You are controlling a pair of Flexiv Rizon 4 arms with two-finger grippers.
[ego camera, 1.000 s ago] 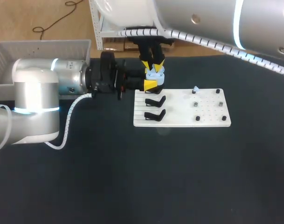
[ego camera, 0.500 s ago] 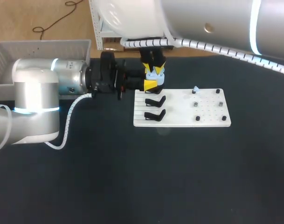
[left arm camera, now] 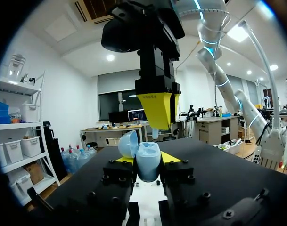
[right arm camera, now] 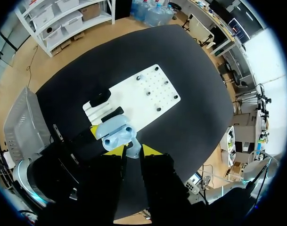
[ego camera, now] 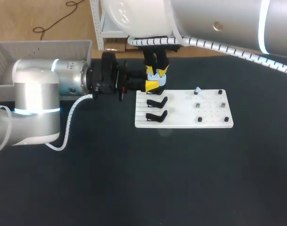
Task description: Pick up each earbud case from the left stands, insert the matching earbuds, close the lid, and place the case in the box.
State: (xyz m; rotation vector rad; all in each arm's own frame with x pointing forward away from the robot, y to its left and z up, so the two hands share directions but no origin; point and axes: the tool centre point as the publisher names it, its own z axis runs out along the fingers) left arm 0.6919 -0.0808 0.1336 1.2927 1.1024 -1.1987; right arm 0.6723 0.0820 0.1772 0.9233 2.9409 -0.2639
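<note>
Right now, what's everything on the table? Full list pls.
earbud case: 1, light blue, lid open, gripped over the board's far-left corner
held earbud: 1, light blue, just above the open case
parked earbud: 1, light blue, far row of the board's right half
board: 1, white, mid-table
stands: 3, black, empty, board's left half
pegs: 6 visible, dark, board's right half
box: 1, white, slotted walls, table's far left
left gripper: yellow tips, shut on the case
right gripper: yellow tips, shut on the held earbud
</note>
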